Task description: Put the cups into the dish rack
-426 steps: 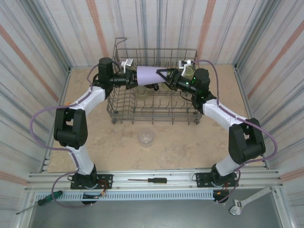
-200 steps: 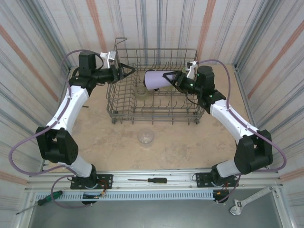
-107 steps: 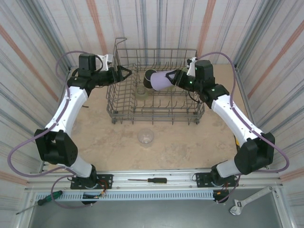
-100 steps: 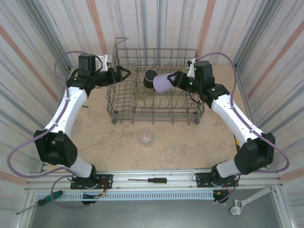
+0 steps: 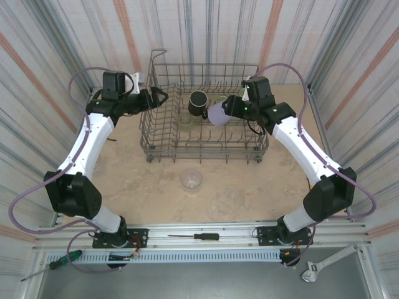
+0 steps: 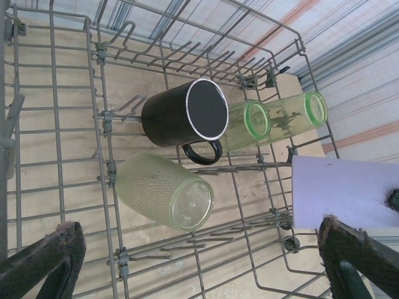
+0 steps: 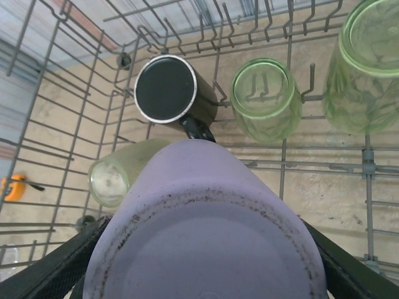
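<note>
My right gripper (image 5: 228, 108) is shut on the lavender cup (image 5: 217, 113), holding it bottom-up over the middle of the dish rack (image 5: 206, 150). In the right wrist view the lavender cup (image 7: 206, 237) sits between both fingers (image 7: 65, 265), its base facing the camera. Below it in the rack stand a black mug (image 7: 167, 91) and olive-green tumblers (image 7: 265, 99). At the rack's left wall my left gripper (image 5: 160, 96) hangs open with nothing in it. A clear cup (image 5: 191, 180) rests on the table in front of the rack.
Corrugated walls close in the table on three sides. A screwdriver (image 5: 196, 237) lies on the front rail between the arm bases, and a green-handled one (image 5: 62, 260) lies at the lower left. A metal tool (image 5: 324, 261) sits at the lower right.
The right gripper has turned the lavender cup from lying sideways to mouth-down and brought it lower over the rack. The left gripper has drawn back to the rack's left wall, now open.
</note>
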Action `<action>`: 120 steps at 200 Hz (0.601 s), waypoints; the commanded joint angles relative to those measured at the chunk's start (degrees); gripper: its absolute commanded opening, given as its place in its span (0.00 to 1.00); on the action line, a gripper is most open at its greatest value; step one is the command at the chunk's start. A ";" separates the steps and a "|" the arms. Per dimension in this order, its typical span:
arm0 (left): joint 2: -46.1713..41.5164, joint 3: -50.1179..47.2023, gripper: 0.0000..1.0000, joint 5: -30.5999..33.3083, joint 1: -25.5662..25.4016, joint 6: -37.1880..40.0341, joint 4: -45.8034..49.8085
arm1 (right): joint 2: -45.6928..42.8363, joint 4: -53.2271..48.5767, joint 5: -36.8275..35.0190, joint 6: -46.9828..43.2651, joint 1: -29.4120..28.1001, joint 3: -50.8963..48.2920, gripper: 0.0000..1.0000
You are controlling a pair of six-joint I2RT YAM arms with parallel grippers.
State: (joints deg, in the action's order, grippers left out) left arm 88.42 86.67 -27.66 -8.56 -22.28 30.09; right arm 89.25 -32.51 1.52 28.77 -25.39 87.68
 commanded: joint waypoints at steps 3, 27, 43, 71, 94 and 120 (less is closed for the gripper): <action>-1.76 1.22 0.99 1.04 0.47 0.24 0.67 | 2.60 -4.27 -5.38 -4.28 -1.10 4.23 0.33; -1.50 1.39 0.99 0.74 0.47 -0.03 0.76 | 5.81 -6.59 -7.16 -5.72 -2.01 7.61 0.33; -1.41 1.39 0.99 0.70 0.47 -0.06 0.92 | 7.75 -7.83 -8.29 -6.40 -2.42 9.58 0.32; -1.33 1.30 0.99 0.69 0.47 -0.33 0.91 | 11.10 -9.26 -9.73 -7.48 -3.08 12.36 0.32; -1.15 1.39 0.99 0.70 0.48 -0.39 0.97 | 13.77 -10.52 -10.15 -7.98 -3.43 14.75 0.32; -1.15 1.39 0.99 0.51 0.47 -0.52 0.98 | 16.26 -10.99 -11.15 -9.06 -4.09 16.83 0.32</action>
State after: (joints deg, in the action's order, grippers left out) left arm 88.42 86.67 -27.33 -8.56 -22.50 30.24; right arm 103.53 -41.54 -7.29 21.91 -28.67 101.38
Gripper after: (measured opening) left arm 0.986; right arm 0.697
